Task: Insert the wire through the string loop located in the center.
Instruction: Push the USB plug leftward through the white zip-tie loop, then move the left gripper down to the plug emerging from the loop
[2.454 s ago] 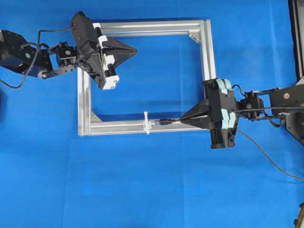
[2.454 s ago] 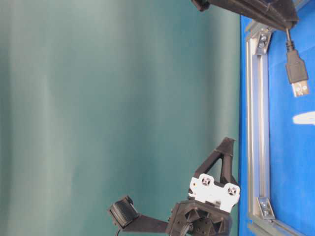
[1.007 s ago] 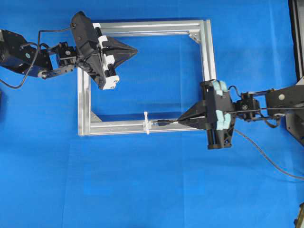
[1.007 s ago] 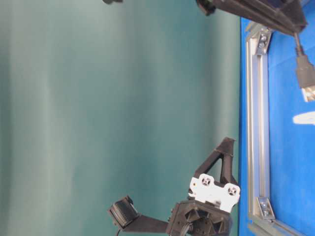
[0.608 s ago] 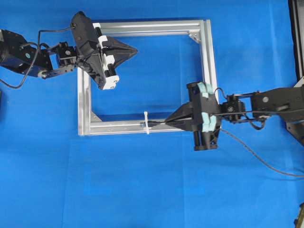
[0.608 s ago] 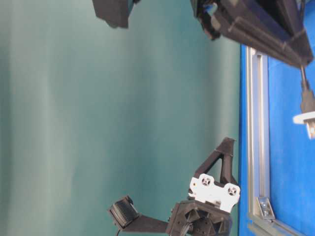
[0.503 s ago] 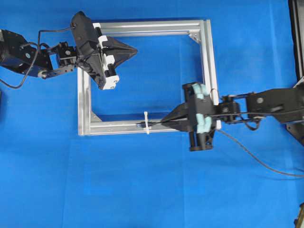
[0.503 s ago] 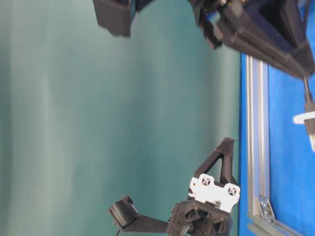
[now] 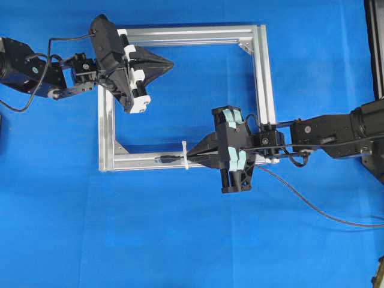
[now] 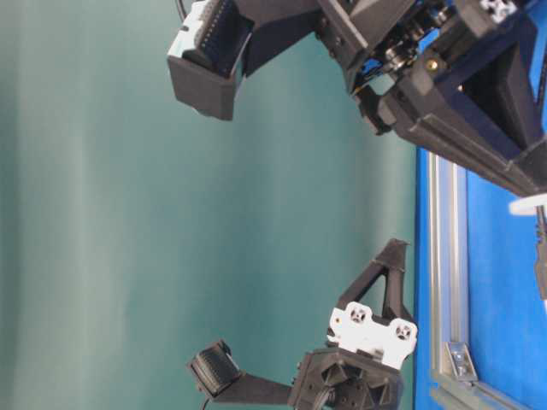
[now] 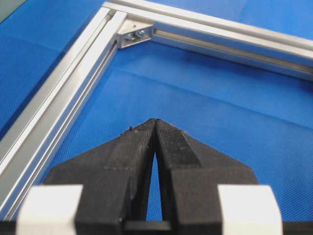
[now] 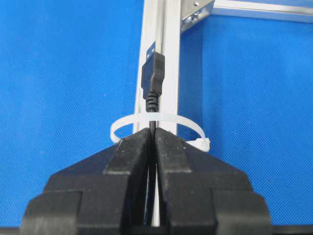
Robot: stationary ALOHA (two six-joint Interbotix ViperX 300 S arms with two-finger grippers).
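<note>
While no writing shows, right claw (image 12: 153, 134) clamps wire (image 12: 152, 78) through string loop (image 12: 159, 120), left claw (image 11: 155, 125) closed, empty

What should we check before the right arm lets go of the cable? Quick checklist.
1. USB plug past the zip-tie loop: ok, wire runs through it.
2. Right gripper shut on the wire: ok.
3. Fingertips clear of the loop: not ok, they sit right at it.
4. Plug over the aluminium frame bar: ok.
5. Left gripper clear: ok, shut and empty at the far corner.
6. Loop undeformed: cannot tell.
</note>
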